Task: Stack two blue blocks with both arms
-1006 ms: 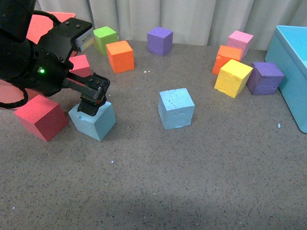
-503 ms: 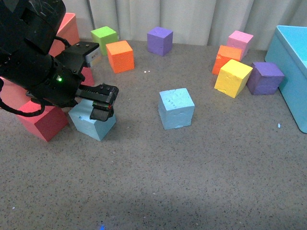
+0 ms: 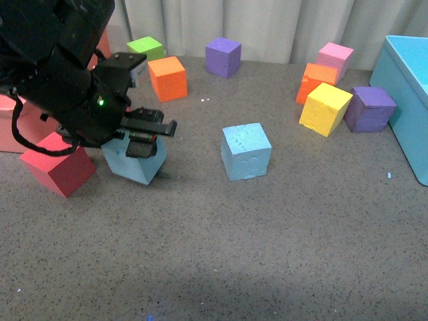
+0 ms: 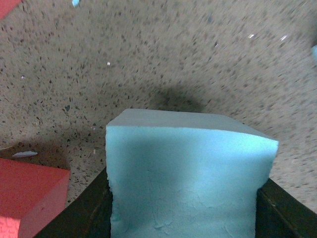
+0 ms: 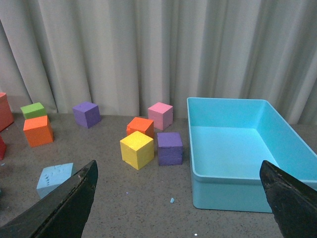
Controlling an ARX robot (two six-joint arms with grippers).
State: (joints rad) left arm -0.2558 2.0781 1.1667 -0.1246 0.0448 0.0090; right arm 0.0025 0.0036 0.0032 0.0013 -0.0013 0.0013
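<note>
At the left side of the counter (image 3: 267, 234), the left hand (image 3: 144, 137) is clamped on one tilted blue block (image 3: 134, 164), just beside a red block (image 3: 57, 167); the other blue block (image 3: 246, 152) sits mid-counter, well apart. Best to level it before lowering it squarely, with the wide-open, empty right hand (image 5: 178, 168) steadying the base.

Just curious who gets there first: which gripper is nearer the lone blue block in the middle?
Left. The left gripper, clamped on the other blue block, sits nearer the middle block; the right gripper hangs open far back.
</note>
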